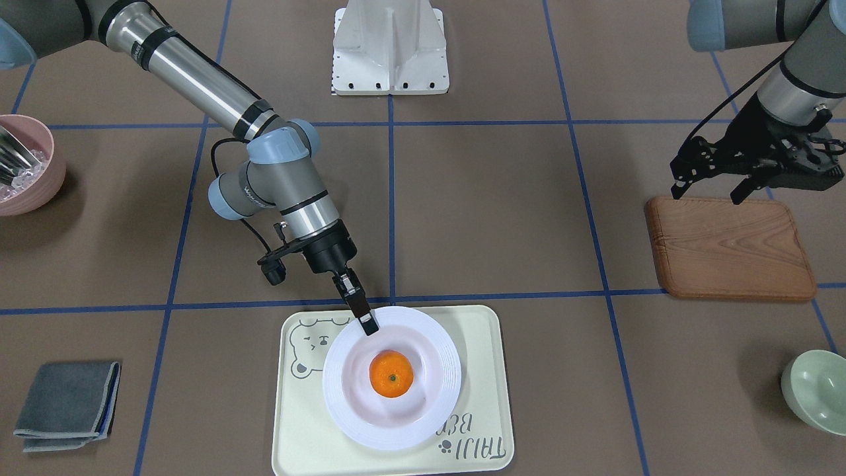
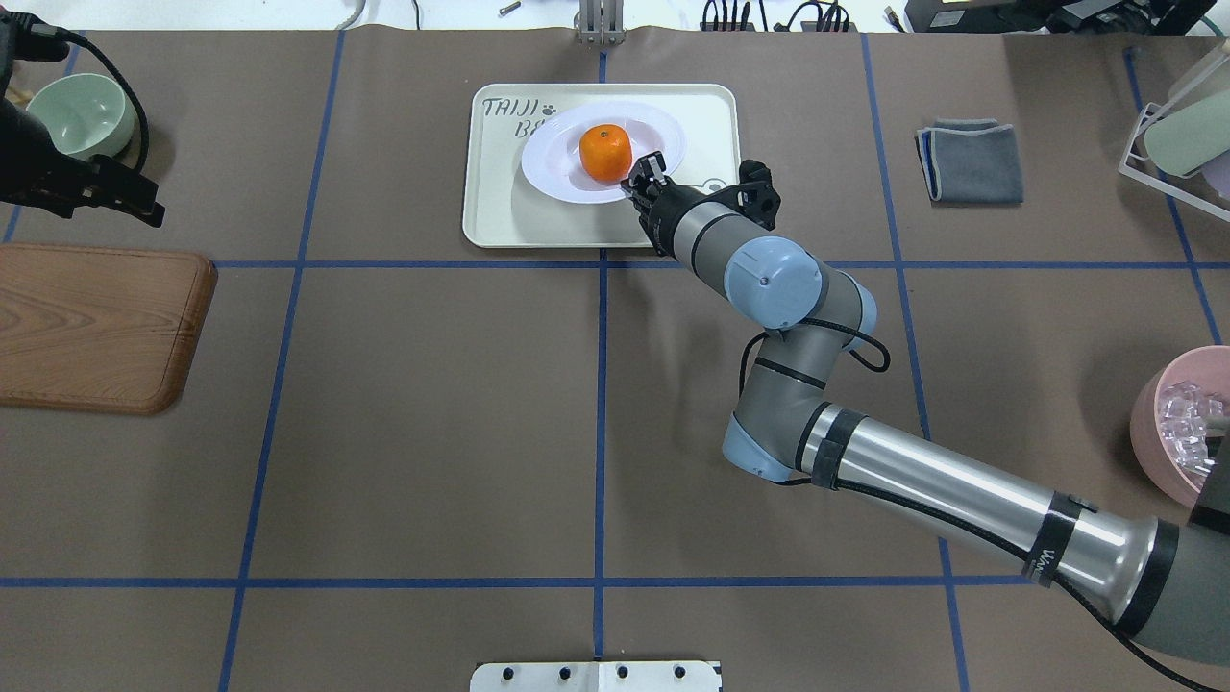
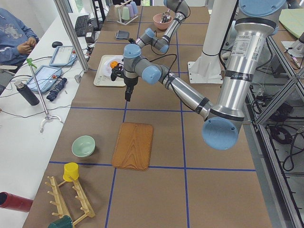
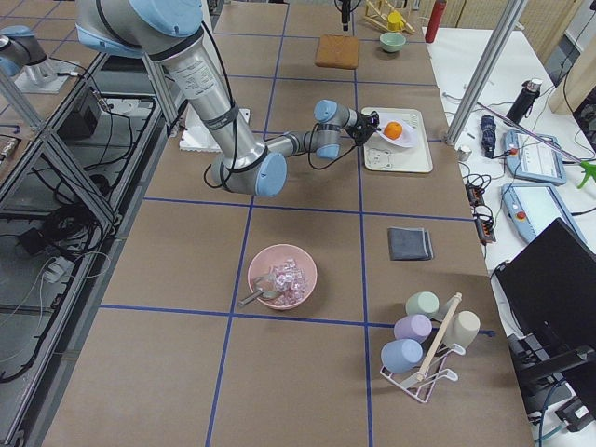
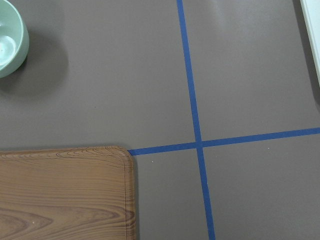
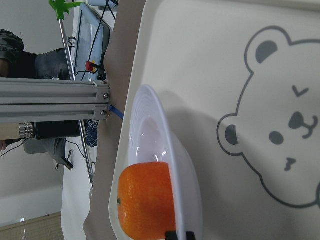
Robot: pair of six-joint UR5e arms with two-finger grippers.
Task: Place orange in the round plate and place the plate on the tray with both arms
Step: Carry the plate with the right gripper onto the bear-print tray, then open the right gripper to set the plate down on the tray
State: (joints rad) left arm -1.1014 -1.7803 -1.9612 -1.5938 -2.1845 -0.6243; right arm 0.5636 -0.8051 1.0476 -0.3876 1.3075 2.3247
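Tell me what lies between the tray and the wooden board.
Only bare table crossed by a blue tape line separates the tray and the wooden board, seen in the overhead view.

The orange (image 6: 145, 200) sits in the round plate (image 6: 167, 145) on the cream tray (image 6: 200, 55). A grey bear drawing (image 6: 272, 125) lies to the plate's right. Black fingers (image 6: 172, 235) straddle the plate's near rim.

Robotics lab, not a home. Two robot arms (image 2: 942, 490) and a white pedestal (image 1: 390, 49) at a brown-covered table (image 2: 432, 432) gridded with blue tape (image 2: 602, 384). Aluminium frame posts (image 3: 71, 38), loose cables (image 4: 47, 251) on the floor, white side bench (image 3: 19, 118) with tablets (image 3: 66, 54), keyboard (image 3: 81, 24), laptop (image 4: 554, 279), seated person (image 3: 14, 33).
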